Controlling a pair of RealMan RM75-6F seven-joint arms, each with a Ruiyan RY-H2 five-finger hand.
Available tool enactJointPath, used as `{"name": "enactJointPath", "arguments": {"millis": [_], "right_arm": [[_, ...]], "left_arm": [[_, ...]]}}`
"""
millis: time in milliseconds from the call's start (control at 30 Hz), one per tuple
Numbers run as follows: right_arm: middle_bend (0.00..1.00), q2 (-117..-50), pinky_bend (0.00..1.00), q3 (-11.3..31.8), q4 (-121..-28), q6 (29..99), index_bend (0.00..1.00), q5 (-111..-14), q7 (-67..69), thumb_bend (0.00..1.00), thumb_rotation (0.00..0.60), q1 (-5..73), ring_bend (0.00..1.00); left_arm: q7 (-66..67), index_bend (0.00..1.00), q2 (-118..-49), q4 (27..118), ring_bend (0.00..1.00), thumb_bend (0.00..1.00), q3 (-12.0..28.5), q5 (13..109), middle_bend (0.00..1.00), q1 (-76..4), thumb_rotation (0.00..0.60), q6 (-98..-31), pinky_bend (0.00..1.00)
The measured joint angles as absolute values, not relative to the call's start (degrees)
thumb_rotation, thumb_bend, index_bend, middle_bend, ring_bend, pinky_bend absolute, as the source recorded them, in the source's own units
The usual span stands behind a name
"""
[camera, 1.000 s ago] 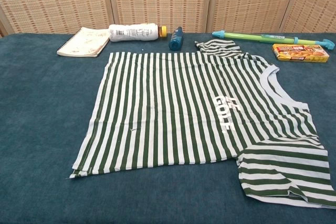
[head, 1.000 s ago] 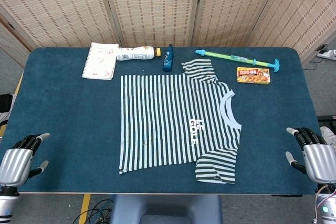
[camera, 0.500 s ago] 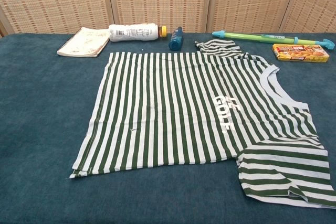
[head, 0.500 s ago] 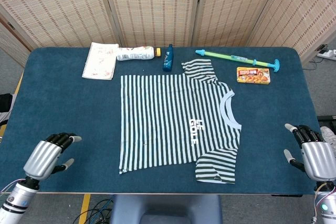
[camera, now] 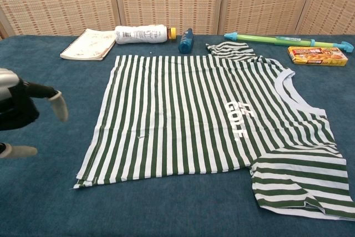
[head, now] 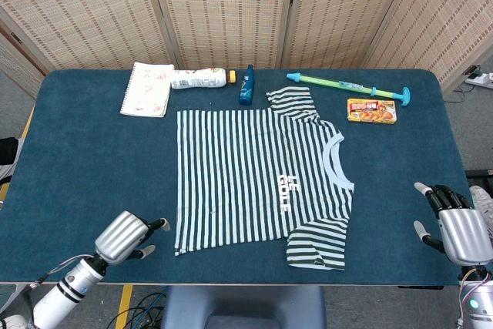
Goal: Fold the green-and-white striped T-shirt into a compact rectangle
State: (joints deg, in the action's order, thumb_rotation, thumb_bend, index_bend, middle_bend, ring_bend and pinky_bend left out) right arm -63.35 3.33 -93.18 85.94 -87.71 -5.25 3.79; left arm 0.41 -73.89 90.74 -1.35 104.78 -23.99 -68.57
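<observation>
Bare table (head: 92, 175) lies between the left hand (head: 123, 236) and the shirt (head: 254, 179) hem just beside it.

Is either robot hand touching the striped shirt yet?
No. The left hand hovers beside the striped shirt, and the right hand is far off.

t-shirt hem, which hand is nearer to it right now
Left. The left hand sits just off the near hem corner of the T-shirt, fingers apart, not touching. The right hand is at the table's far right edge, well beyond the collar, also holding nothing.
</observation>
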Motion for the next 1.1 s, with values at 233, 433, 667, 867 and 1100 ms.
{"name": "enactJointPath", "arguments": {"millis": [233, 433, 667, 867, 1100], "right_arm": [[0.26, -63.23, 0.27, 3.30, -93.19, 85.61, 0.15, -87.39, -5.26, 0.30, 0.600, 3.85, 0.22], [0.26, -63.50, 0.27, 3.28, -92.85, 85.04, 0.15, -86.87, -5.08, 0.30, 0.600, 3.97, 0.22], [0.26, -63.62, 0.27, 3.26, -92.56, 84.80, 0.15, -86.52, -4.85, 0.30, 0.600, 3.99, 0.22], [0.26, -63.64, 0.27, 3.19, -92.26, 84.79, 0.14, -86.27, -4.48, 0.30, 0.600, 3.83, 0.22], [0.26, -63.38, 0.27, 3.15, -92.19, 84.89, 0.14, -85.73, -4.29, 0.30, 0.600, 3.48, 0.22]], "left_arm": [[4.17, 0.42, -78.48, 88.97, 0.90, 0.22, -2.01, 104.05, 0.97, -26.65, 0.600, -63.49, 1.00], [6.55, 0.43, -82.18, 88.05, 0.91, 0.22, -2.26, 100.39, 0.98, -27.90, 0.600, -60.05, 1.00], [8.28, 0.42, -84.94, 87.43, 0.91, 0.22, -1.62, 96.78, 0.98, -28.75, 0.600, -58.51, 1.00], [9.12, 0.42, -86.60, 87.30, 0.91, 0.22, -1.28, 95.01, 0.98, -29.88, 0.600, -57.26, 1.00], [11.56, 0.42, -88.49, 86.86, 0.91, 0.22, -0.87, 92.61, 0.98, -30.76, 0.600, -56.11, 1.00]]}}
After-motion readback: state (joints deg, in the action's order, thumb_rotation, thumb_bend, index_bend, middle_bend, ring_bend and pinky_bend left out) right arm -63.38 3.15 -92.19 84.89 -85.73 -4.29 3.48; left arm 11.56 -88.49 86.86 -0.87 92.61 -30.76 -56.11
